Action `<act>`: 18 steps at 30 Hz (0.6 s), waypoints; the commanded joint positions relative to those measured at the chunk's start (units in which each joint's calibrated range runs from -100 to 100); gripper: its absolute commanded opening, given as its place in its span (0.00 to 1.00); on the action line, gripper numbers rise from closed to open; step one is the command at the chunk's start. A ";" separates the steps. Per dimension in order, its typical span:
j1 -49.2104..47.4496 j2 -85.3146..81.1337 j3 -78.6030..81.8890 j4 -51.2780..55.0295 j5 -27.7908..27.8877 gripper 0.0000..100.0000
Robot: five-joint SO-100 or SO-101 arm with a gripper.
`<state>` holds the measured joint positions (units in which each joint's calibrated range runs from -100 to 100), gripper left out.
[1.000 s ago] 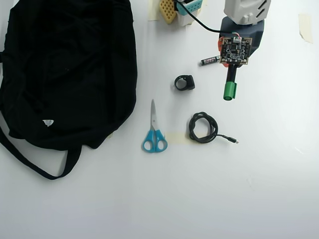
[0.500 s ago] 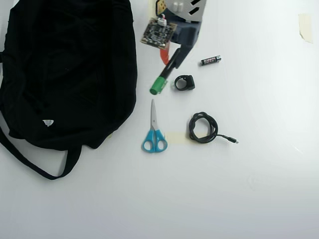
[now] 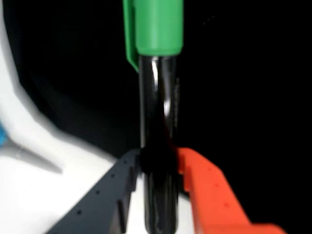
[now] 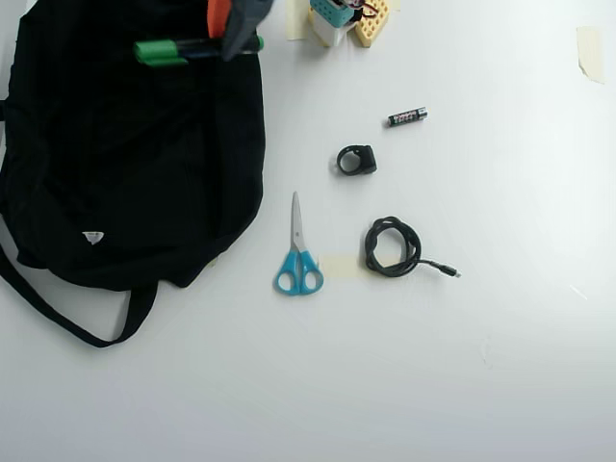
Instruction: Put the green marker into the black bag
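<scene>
The green marker [image 3: 158,107] has a black barrel and a green cap. My gripper [image 3: 158,165] is shut on its barrel, with a dark finger on the left and an orange finger on the right. In the overhead view the marker [image 4: 178,49] lies level over the top of the black bag [image 4: 125,164], cap pointing left, held by my gripper [image 4: 231,38]. The bag is large and soft, with a thin strap [image 4: 58,313] and a small white label. In the wrist view the bag [image 3: 243,97] fills much of the background behind the marker.
On the white table [image 4: 462,366] lie blue-handled scissors [image 4: 297,260], a coiled black cable [image 4: 393,246], a small black clip-like object [image 4: 356,160] and a black AAA battery [image 4: 407,116]. My arm's base [image 4: 346,19] is at the top edge.
</scene>
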<state>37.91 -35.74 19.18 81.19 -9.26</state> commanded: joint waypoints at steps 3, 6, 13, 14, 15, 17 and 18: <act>12.72 -0.77 3.10 -8.84 -2.18 0.02; 12.80 -0.77 14.60 -20.47 -2.18 0.02; 11.23 12.01 17.48 -31.50 -0.60 0.02; 11.23 14.99 15.32 -31.58 -0.55 0.02; 11.23 17.07 13.52 -31.58 -0.50 0.02; 11.45 23.96 8.31 -31.58 0.39 0.02; 11.82 25.53 6.96 -31.58 0.29 0.02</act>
<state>49.38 -14.16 32.55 50.54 -9.21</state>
